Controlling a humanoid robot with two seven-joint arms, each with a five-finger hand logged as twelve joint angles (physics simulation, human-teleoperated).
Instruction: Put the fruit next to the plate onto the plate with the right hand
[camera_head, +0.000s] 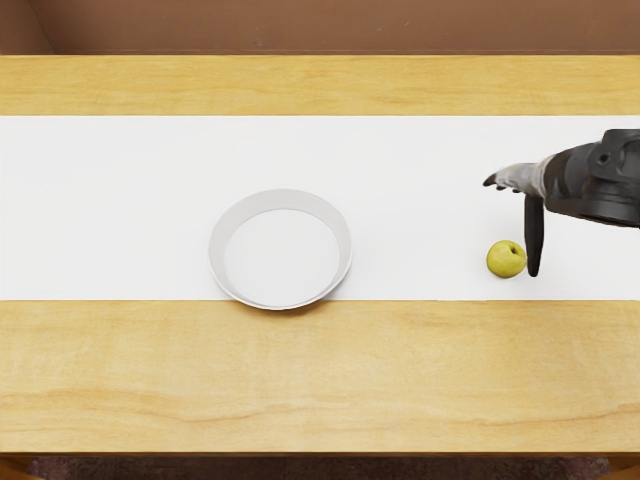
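apple (506, 259) right of plate (216, 256) | likely light, firm, smooth, may roll | right hand (530, 192) open, empty, just beside it | grip round its sides

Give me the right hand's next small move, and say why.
Probably ease the right hand a little toward the plate so its fingers straddle the yellow fruit, ready to close. The hand is open and holds nothing, one finger points down beside the fruit, which lies on the white cloth, well apart from the plate.
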